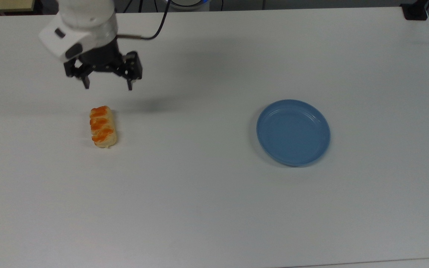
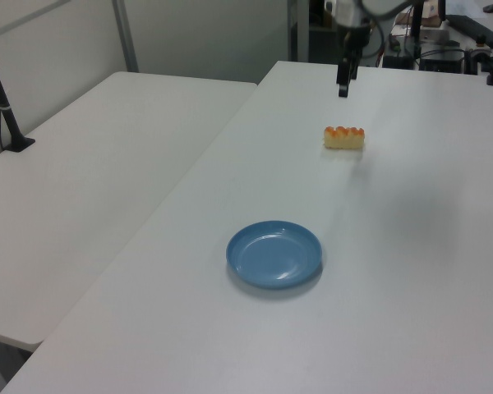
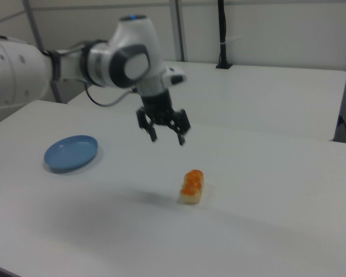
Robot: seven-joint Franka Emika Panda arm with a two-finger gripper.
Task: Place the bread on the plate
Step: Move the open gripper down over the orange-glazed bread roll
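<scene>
the tool (image 1: 107,86) hung with fingers spread above the desk (image 1: 207,208), apparently just short of the bread roll (image 1: 103,126) lying well apart from the blue plate (image 1: 293,132), so it needed to centre over the roll's narrow width before descending.

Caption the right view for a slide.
Open end effector hovers above the bread on the table; blue plate sits apart.

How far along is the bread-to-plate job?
Done: nothing placed. The plate is bare, and the bread lies on the table, far from it. In hand: the gripper, fingers open, hangs above the table near the bread, holding nothing. Left: grasp, carry, set down.
</scene>
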